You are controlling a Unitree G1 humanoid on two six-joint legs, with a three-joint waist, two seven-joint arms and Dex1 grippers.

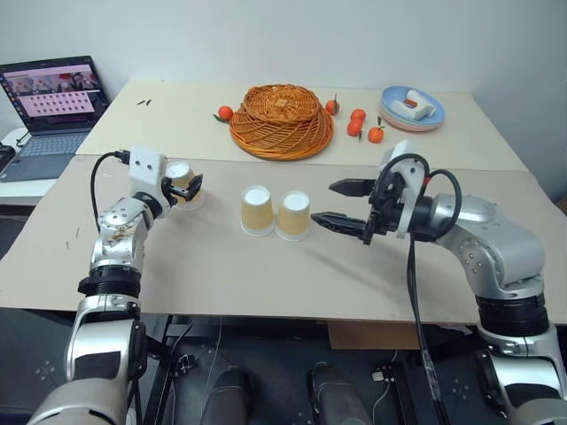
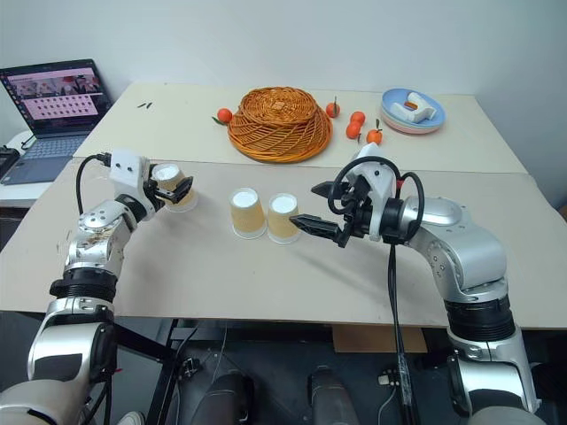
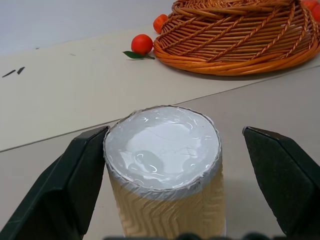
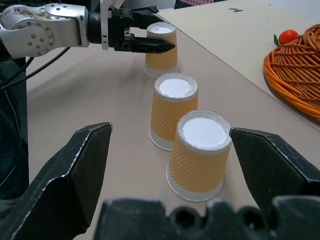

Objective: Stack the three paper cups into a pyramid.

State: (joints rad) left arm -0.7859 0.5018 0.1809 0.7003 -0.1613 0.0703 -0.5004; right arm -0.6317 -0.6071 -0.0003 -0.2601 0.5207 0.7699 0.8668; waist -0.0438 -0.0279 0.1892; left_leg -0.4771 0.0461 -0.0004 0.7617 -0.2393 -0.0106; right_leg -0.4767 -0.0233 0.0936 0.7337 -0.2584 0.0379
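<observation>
Paired cups: two paper cups (image 1: 257,211) (image 1: 294,215) stand upside down, side by side and about touching, at the table's centre, white bases up.
Third cup: the third cup (image 1: 182,183) stands inverted at 9 o'clock from the pair, well apart from it, on the table.
Third cup and fingers: it sits between the left gripper (image 1: 187,184) fingers; in the left wrist view one finger (image 3: 75,185) meets its side while the other (image 3: 285,180) stands off with a clear gap, so the jaws are spread and not clamped on it.
Pair and fingers: the right gripper (image 1: 344,204) is at 3 o'clock from the pair, just beside the nearer cup, its fingers wide apart and holding nothing.
Arm pose: both forearms reach inward over the table, the grippers about level and pointing toward each other.
Materials: the cups are tapered kraft-brown with a wavy embossed wall and a glossy white base.
Table: pale beige boards (image 1: 221,274), matte.
Basket: a woven orange wicker basket (image 1: 281,119) lies upturned at 12 o'clock from the pair.
Fruit: small oranges (image 1: 358,124) lie beside the basket.
</observation>
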